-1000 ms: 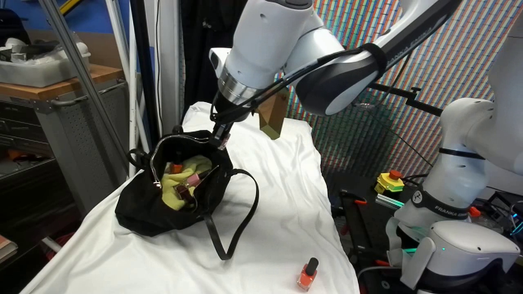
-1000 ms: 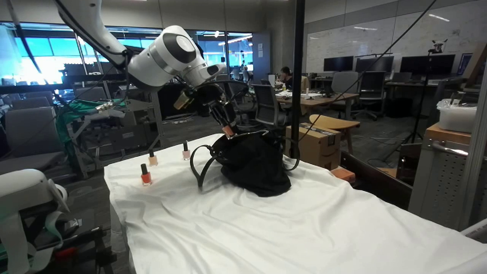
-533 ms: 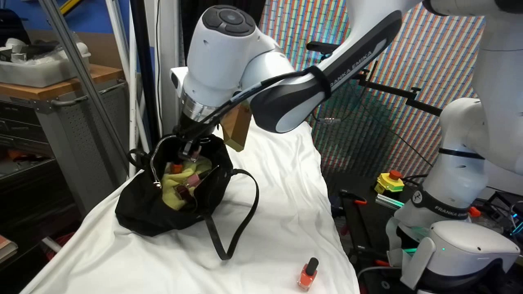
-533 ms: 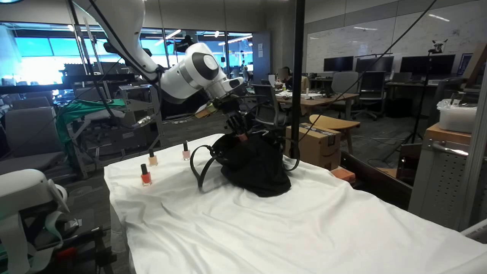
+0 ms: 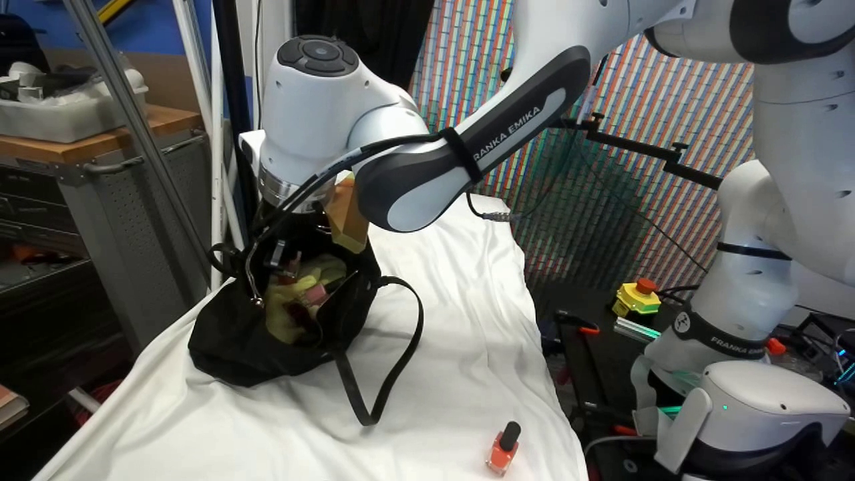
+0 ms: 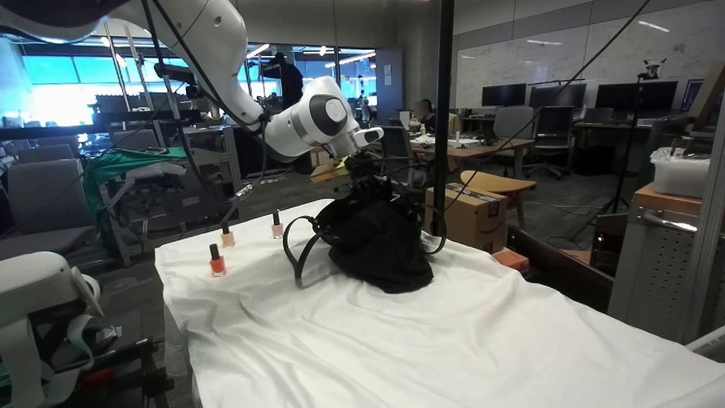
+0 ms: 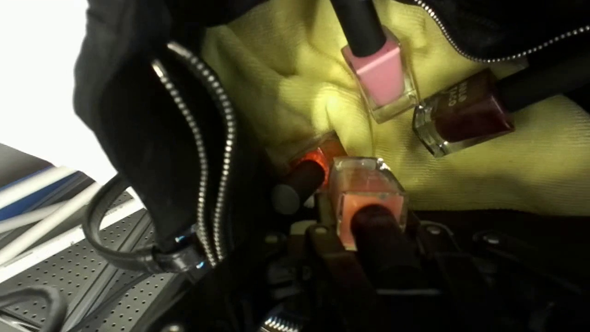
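Wrist view: coral bottle [image 7: 368,197] is being pinched by gripper [image 7: 377,230]; knock against orange bottle [image 7: 328,152] just beyond it possible if lowered.

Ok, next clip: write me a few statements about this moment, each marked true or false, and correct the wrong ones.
1. The gripper holds a peach-orange bottle inside the black bag. True.
2. The held bottle sticks out of the gripper top first. False: its dark cap points back toward the gripper, the glass end outward.
3. A pink bottle lies on yellow cloth in the bag. True.
4. The bottles outside the bag all lie on their sides. False: the red-orange bottle, beige bottle and pale pink bottle stand upright on the white sheet.
5. A dark red bottle lies beside the pink bottle. True.
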{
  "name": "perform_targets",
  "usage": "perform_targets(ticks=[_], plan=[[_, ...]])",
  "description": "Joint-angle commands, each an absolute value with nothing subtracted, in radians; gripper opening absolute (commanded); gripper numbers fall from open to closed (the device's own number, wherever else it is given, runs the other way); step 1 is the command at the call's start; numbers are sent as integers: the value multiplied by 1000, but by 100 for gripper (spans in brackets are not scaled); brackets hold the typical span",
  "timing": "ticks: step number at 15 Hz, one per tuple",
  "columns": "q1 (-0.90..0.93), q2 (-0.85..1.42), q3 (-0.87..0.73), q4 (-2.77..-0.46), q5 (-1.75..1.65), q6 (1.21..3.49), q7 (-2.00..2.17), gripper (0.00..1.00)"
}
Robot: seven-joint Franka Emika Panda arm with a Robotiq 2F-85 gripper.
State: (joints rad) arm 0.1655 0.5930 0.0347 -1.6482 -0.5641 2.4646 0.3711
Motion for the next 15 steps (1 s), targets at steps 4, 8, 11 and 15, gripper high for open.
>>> perform_targets(ticks=[4, 8, 11, 15], plan=[[215, 642, -16, -1559, -478, 2470, 268, 83], [224, 588, -7, -1626, -450, 2466, 252, 100], [231, 520, 6, -1712, -415, 2461, 243, 100], [266, 393, 4, -1880, -412, 2475, 303, 100]])
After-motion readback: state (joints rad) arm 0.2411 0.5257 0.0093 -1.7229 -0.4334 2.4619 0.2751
